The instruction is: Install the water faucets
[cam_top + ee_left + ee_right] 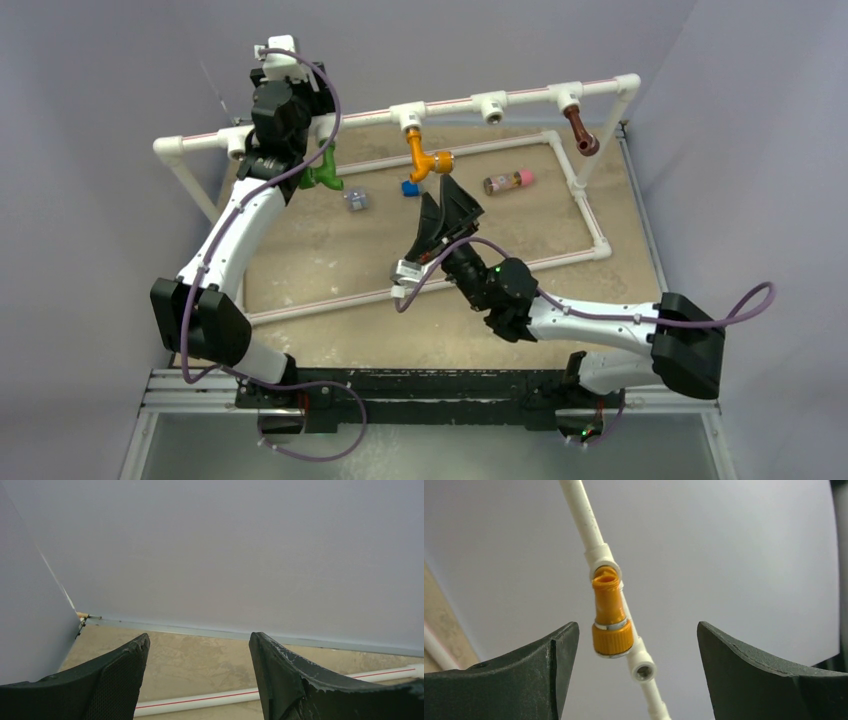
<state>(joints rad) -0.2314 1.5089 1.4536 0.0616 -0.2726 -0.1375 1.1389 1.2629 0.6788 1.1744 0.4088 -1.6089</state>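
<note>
Three water faucets hang from the raised white pipe rail (450,104). The green one (322,172) is beside my left wrist, its joint partly hidden. The orange one (428,158) hangs mid-rail and the dark brown one (580,131) is at the right. My right gripper (462,195) is open just below the orange faucet (610,620), which shows beyond the fingers, untouched. An empty tee socket (644,670) sits next to it. My left gripper (200,645) is open with nothing in it, facing the back wall.
A low white pipe frame (590,222) lies on the tan table. Inside it lie a pink-and-brown cylinder (508,181), a small blue piece (410,187) and a small grey-blue piece (355,200). Two rail sockets hold nothing. Grey walls close in on three sides.
</note>
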